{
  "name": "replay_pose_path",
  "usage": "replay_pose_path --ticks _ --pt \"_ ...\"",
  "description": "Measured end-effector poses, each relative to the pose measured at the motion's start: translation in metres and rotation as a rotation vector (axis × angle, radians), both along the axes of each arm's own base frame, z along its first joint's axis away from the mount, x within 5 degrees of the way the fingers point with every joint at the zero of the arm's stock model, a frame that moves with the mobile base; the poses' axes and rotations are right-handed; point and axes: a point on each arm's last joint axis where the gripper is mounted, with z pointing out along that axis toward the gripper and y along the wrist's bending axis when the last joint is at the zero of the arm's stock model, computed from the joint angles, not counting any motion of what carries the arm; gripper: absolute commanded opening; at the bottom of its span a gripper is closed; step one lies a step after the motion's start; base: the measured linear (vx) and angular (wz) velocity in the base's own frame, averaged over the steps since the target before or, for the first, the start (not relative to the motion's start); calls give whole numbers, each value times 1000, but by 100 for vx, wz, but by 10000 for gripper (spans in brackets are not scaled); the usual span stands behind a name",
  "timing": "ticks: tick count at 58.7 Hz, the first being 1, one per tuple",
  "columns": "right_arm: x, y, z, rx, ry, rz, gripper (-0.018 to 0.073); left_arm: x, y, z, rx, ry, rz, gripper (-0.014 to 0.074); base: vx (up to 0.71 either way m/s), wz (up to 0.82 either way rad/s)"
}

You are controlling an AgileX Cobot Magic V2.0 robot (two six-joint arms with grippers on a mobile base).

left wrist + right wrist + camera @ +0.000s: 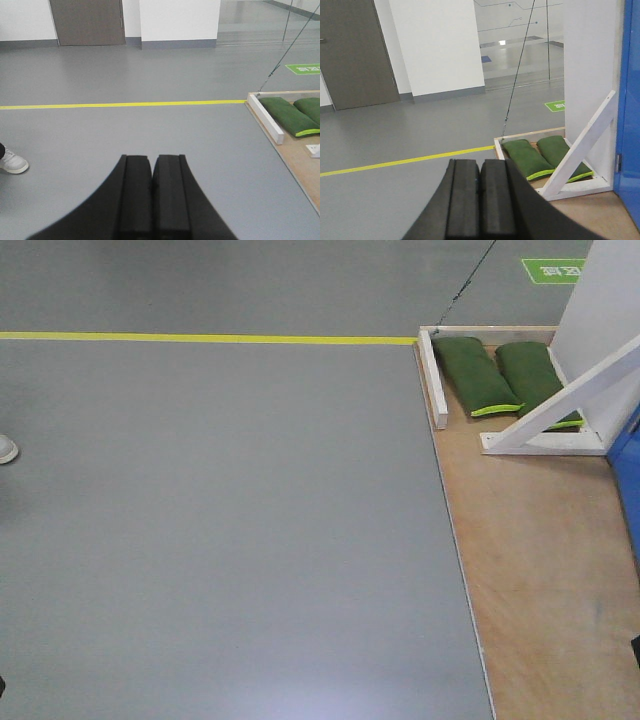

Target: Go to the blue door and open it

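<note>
Two green sandbags (477, 378) lie side by side in the far corner of a plywood platform (540, 550). In the front view a low white edging strip (436, 380) hems them on the left, and the right-hand bag is partly behind a slanting white brace (565, 400). The platform sits on a smooth grey floor (220, 540) crossed by a yellow line (200, 338) that ends at the platform's corner. The blue door (626, 455) shows only as a sliver at the right edge, just beyond the foot of the brace. A white shoe (6, 449) pokes in at the far left, well apart from all of it. From the left wrist, the left gripper (151, 162) has its black fingers pressed together, pad against pad, over the grey floor. Beyond the yellow line stand a white wall (180, 20) and a grey-brown door (87, 22), and the sandbags sit off to the right. From the right wrist, the right gripper (479, 165) is likewise closed up tight. Here the blue door fills the right edge, glossy, beside a white upright panel (587, 65), and a thin dark cable (517, 70) rises from the platform's far left corner.
</note>
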Motion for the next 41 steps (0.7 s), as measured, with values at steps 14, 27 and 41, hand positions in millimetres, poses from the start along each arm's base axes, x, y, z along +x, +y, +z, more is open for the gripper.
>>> replay_pose_path --ticks 14,27,41 --pt "0 0 0 0 0 0 12 0 0 0 0 0 0 73 30 1" --pt "0 0 0 0 0 0 12 0 0 0 0 0 0 73 16 0" --pt "0 0 0 0 0 0 12 0 0 0 0 0 0 73 9 2"
